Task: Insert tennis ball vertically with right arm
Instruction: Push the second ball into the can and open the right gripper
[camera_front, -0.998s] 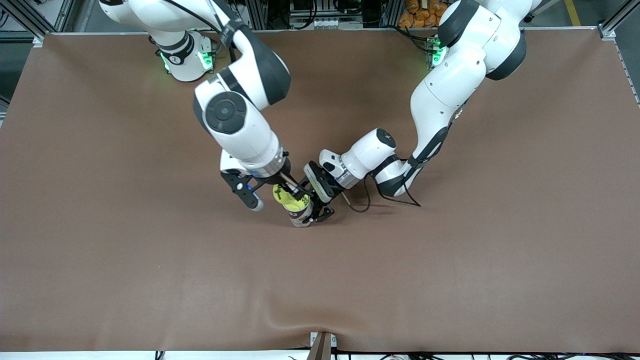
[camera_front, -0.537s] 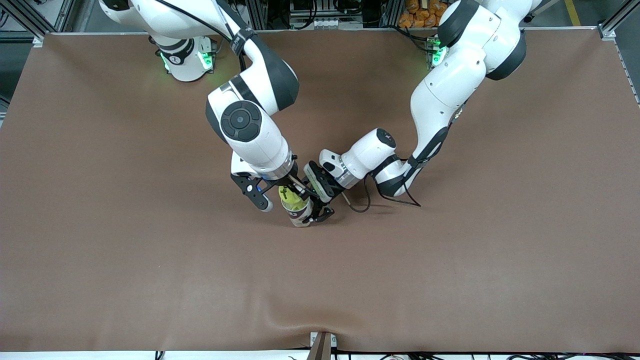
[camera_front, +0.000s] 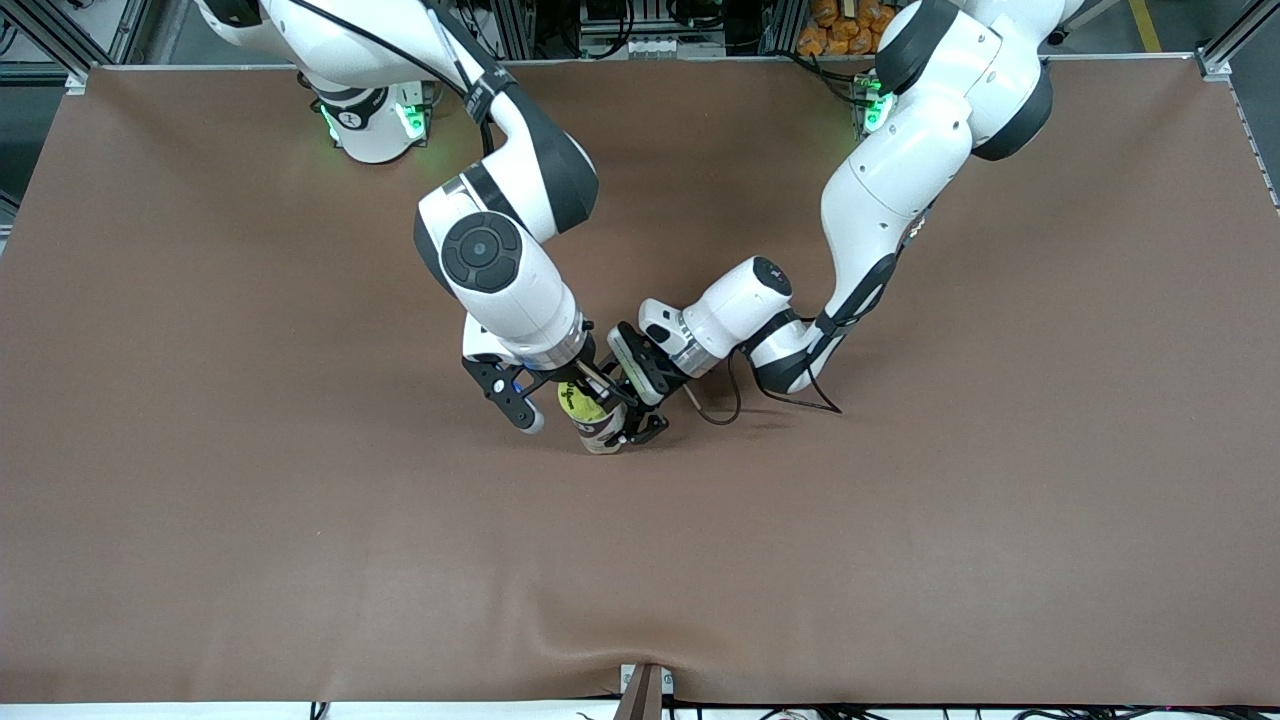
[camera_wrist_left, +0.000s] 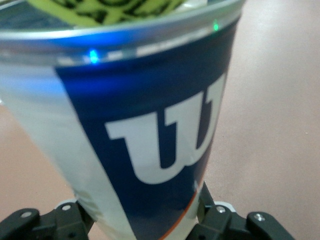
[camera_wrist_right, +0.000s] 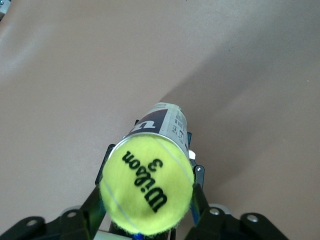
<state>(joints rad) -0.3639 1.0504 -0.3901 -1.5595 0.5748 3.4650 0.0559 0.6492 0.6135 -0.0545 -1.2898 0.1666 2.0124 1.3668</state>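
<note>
Front view: right gripper (camera_front: 572, 400) holds the ball (camera_front: 577, 399) over the can (camera_front: 601, 430), which the left gripper (camera_front: 632, 425) clamps upright mid-table. Left wrist view: ball at the rim (barely entering). Right wrist view: the insertion step; next, I judge, a straight descent, then release.

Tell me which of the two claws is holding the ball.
The right claw: it grips the yellow tennis ball over the blue can's mouth, while the left claw clamps the can itself.
</note>
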